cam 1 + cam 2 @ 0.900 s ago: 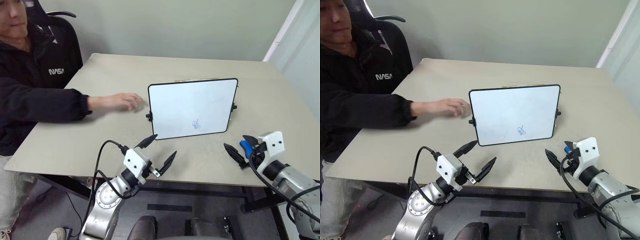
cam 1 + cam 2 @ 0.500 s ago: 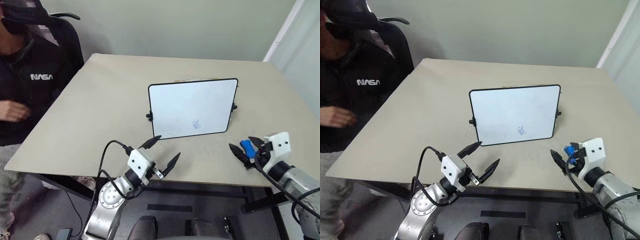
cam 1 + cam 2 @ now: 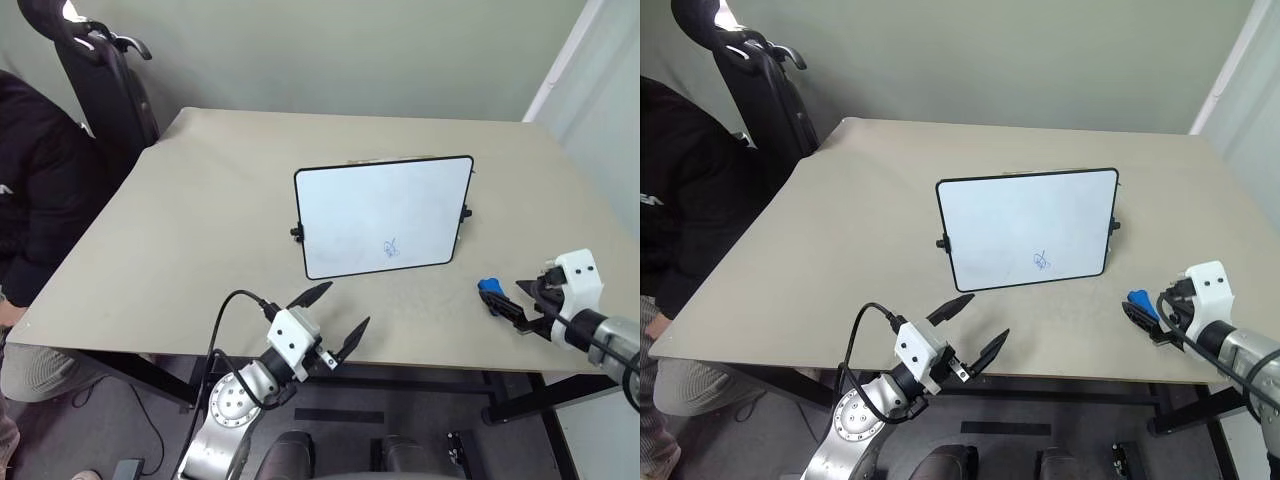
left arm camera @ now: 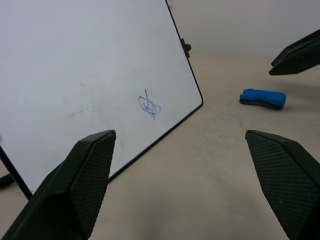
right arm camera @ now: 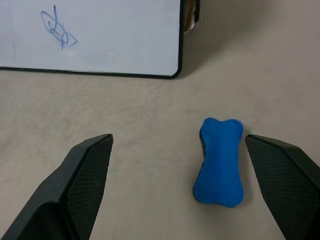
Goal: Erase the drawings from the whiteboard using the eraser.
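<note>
The whiteboard (image 3: 384, 214) is standing propped and leaning back near the middle of the beige table (image 3: 200, 230), its face turned toward the robot, with small black knobs showing at both side edges. The drawings (image 3: 391, 249) are sitting as a small blue scribble low on the board's face, right of its centre and just above the lower frame; in the right wrist view the scribble (image 5: 57, 27) is reading as a few overlapping loops crossed by a stroke. The eraser (image 3: 490, 287) is lying flat on the table, well apart from the board, off its lower right corner and close to the near table edge; up close it is showing as a bright blue bone-shaped block (image 5: 220, 161). The right gripper (image 3: 520, 301) is hovering just beside the eraser with its jaws spread wide, nothing between them; in its wrist view one finger (image 5: 281, 175) is standing right next to the block, apparently not touching it, and the other is standing well off. The left gripper (image 3: 338, 316) is hanging over the near table edge in front of the board, its jaws also wide and empty. A person in a dark top (image 3: 35, 200) is sitting at the table's left side, beside a black chair back (image 3: 105, 85).
</note>
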### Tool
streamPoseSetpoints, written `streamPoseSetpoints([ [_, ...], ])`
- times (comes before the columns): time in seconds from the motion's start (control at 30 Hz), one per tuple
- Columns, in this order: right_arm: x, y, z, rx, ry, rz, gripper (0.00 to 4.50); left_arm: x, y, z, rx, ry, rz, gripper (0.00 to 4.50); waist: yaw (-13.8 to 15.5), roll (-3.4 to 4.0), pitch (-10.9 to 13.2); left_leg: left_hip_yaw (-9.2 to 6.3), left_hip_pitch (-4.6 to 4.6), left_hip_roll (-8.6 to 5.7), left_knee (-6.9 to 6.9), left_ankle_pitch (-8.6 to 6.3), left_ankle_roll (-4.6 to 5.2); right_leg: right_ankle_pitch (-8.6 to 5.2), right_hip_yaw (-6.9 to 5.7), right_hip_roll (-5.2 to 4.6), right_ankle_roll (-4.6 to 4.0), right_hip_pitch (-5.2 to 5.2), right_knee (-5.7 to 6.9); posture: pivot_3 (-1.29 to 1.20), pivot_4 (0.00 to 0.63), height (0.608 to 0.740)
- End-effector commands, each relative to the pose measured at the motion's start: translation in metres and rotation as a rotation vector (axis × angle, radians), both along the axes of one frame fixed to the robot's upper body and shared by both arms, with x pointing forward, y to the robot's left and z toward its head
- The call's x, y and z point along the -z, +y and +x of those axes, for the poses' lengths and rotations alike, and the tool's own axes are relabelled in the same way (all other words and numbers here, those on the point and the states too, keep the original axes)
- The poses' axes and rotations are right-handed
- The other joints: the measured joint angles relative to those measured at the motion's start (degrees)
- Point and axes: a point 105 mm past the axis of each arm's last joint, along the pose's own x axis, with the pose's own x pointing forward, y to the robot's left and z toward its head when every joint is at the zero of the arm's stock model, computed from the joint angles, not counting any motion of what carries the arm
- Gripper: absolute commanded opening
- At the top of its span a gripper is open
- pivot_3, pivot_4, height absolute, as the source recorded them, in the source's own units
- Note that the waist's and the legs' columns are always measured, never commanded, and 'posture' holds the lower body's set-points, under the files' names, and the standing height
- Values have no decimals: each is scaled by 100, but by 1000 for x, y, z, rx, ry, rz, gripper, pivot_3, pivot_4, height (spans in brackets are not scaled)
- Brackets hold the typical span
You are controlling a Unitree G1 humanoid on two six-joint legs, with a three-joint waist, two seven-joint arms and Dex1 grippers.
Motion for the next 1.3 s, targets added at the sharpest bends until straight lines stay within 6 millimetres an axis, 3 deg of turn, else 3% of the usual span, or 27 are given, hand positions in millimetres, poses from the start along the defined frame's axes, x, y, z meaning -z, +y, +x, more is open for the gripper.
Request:
streamPoseSetpoints([
  [0.03, -8, -5, 7, 4, 53, 13, 4477, -11, -3, -3, 10, -48, -20, 4500, 2, 2, -1, 0, 1, 0, 0, 0, 1, 0, 1, 0, 0, 0, 0, 0, 150, 730],
  [0.27, 16, -26, 33, 106, 242, -45, 4477, -12, -3, -5, 7, -49, -25, 4500, 5, 3, -3, -3, -1, 0, 0, 4, 5, 1, 1, -2, 1, -3, 8, 0, 150, 730],
  [0.57, 28, -24, 43, 86, 287, -65, 4477, -15, -2, -9, -12, -52, -33, 4500, 29, 12, -6, -3, -2, 0, -1, 0, 12, 0, 0, -1, 13, -1, 4, 0, 150, 730],
  [0.7, 32, -23, 42, 74, 310, -91, 3630, -16, 0, -10, -21, -53, -35, 4500, 29, 12, -6, -3, -1, 1, -1, -4, 3, 0, 0, -2, 10, -1, 7, 0, 150, 730],
  [0.93, 31, -24, 40, 69, 306, -103, 1158, -16, 2, -11, -30, -52, -36, 4500, 26, 12, -5, -3, -1, 1, -1, -2, 1, 2, 0, -1, 6, 0, 8, 0, 150, 730],
  [1.17, 5, -16, 33, 13, 200, -101, 1158, -15, 4, -9, -34, -48, -32, 4500, 34, 12, -4, -3, -5, 0, -1, -4, 0, 0, -1, -1, 6, -1, 5, 0, 150, 730],
  [1.3, -24, 11, 29, -92, 60, -72, 1158, -14, 4, -8, -35, -48, -30, 4500, 19, 12, -4, 0, -4, 0, -1, -4, 0, -3, 1, -1, 4, -1, 5, 0, 150, 730],
])
